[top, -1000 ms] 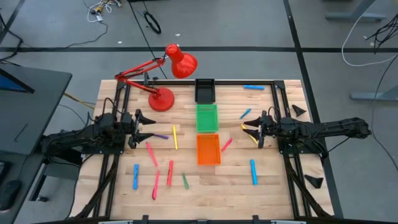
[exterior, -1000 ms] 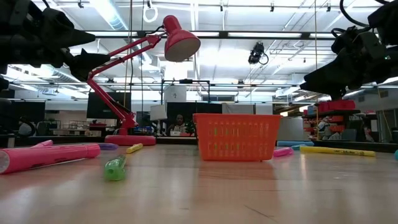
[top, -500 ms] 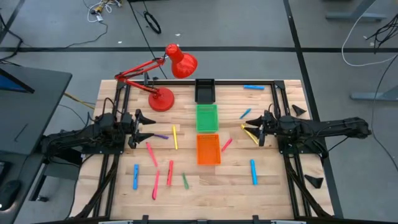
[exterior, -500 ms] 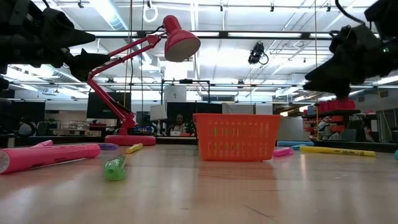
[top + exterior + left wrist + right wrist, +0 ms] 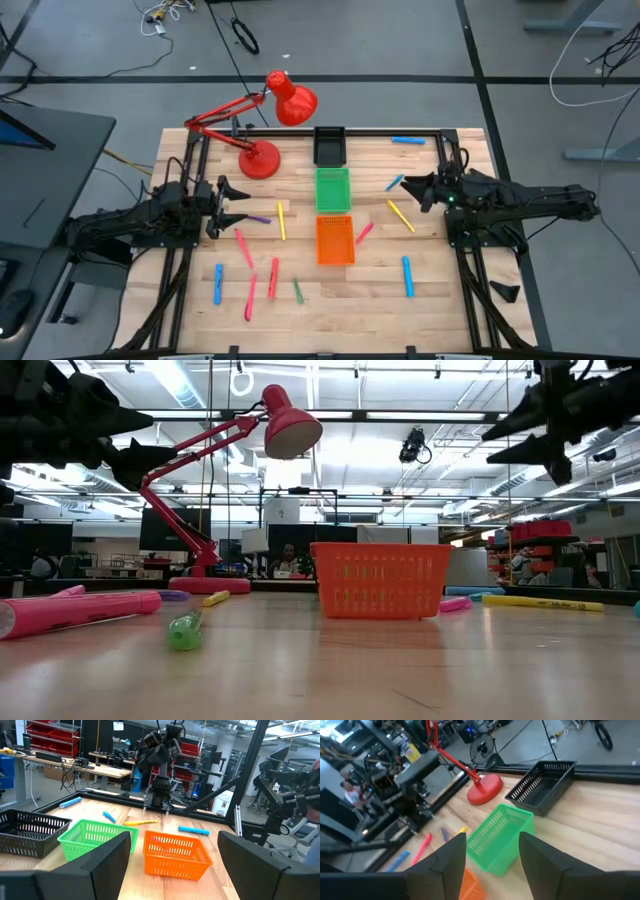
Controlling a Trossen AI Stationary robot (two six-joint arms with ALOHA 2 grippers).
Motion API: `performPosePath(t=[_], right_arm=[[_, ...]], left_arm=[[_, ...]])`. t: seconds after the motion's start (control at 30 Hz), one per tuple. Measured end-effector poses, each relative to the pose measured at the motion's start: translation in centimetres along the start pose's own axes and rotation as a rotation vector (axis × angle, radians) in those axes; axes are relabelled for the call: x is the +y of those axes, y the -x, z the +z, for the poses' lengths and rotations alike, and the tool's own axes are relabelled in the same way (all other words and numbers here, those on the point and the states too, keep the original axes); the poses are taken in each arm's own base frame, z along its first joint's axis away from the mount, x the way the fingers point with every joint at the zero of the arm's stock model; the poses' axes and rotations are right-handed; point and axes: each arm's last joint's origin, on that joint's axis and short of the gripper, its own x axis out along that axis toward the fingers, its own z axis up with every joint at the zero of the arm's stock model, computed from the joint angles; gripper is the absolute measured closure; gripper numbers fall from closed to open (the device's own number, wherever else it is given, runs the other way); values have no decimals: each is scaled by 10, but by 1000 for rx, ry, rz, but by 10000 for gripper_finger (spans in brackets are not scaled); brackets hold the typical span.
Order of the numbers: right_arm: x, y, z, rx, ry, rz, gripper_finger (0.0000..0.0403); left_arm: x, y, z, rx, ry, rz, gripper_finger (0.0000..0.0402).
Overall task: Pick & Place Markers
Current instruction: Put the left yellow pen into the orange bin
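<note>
Markers lie flat and scattered on the wooden table: a yellow marker [image 5: 400,214], a pink one [image 5: 364,232] and blue ones [image 5: 395,183] [image 5: 407,276] on the right; purple [image 5: 260,219], yellow [image 5: 281,220], pink [image 5: 243,248], green [image 5: 297,291] and blue [image 5: 218,284] on the left. My right gripper [image 5: 408,186] [image 5: 503,442] [image 5: 492,840] hangs open and empty, high above the table, just on the far side of the yellow marker. My left gripper [image 5: 240,207] [image 5: 175,836] waits open above the left side, near the purple marker.
Down the table's middle stand a black tray [image 5: 329,145], a green tray [image 5: 333,189] and an orange tray [image 5: 335,240]. A red desk lamp [image 5: 262,160] stands at the far left, its head [image 5: 291,100] reaching past the far edge. Black frame rails run along both sides.
My right gripper has risen from just over the yellow marker and moved toward the table's far edge, tipping up so that it looks across the table. The yellow marker stays lying where it was.
</note>
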Motion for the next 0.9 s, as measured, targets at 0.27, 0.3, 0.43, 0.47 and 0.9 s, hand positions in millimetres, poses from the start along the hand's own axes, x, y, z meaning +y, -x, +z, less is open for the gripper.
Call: performPosePath(t=[0.27, 0.3, 0.43, 0.47, 0.9], right_arm=[[19, 13, 31, 43, -35, -108, 218], [21, 14, 35, 46, -43, -120, 218], [29, 19, 48, 73, -73, -153, 218], [31, 20, 50, 82, -78, -164, 218], [55, 29, 81, 230, -83, -274, 218]], left_arm=[[0, 0, 0, 0, 0, 0, 94], [0, 0, 0, 0, 0, 0, 94], [0, 0, 0, 0, 0, 0, 94], [0, 0, 0, 0, -1, 0, 94], [0, 0, 0, 0, 0, 0, 94]])
